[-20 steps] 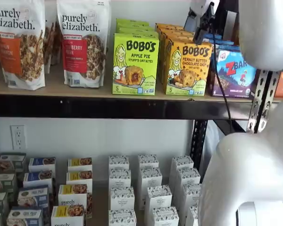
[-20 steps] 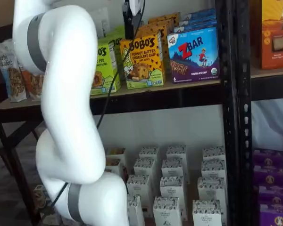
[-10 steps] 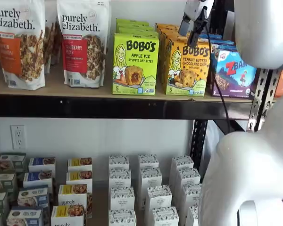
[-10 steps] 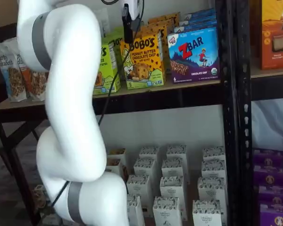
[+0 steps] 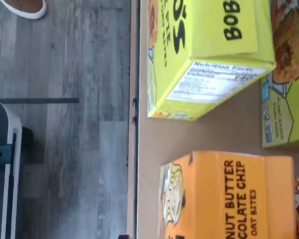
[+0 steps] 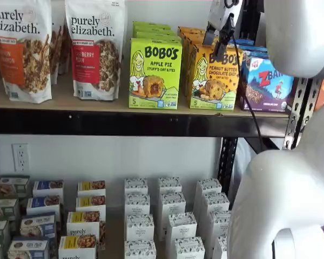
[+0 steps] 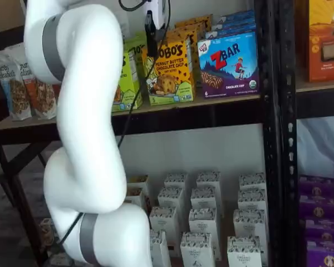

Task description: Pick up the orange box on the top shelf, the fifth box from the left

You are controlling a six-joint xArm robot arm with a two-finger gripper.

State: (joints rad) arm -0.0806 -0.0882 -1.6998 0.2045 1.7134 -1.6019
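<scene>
The fingers (image 6: 216, 42) hang just in front of the orange box (image 6: 215, 76), at its upper edge; whether they are parted I cannot tell. Behind them, the box stands on the top shelf (image 6: 119, 103), tight between the green box (image 6: 154, 73) and the blue box (image 6: 269, 82). A misaligned descent would likely nudge a neighbour or topple it.

In a shelf view the gripper (image 6: 216, 40) hangs in front of the orange box (image 6: 214, 77) at its upper edge, two black fingers (image 6: 209, 36) showing with a gap between them. The box stands upright on the top shelf (image 6: 70, 102), just beside a lime-green Bobo's box (image 6: 154, 74) on one side and a blue ZBar box (image 6: 267, 82) on the other
</scene>
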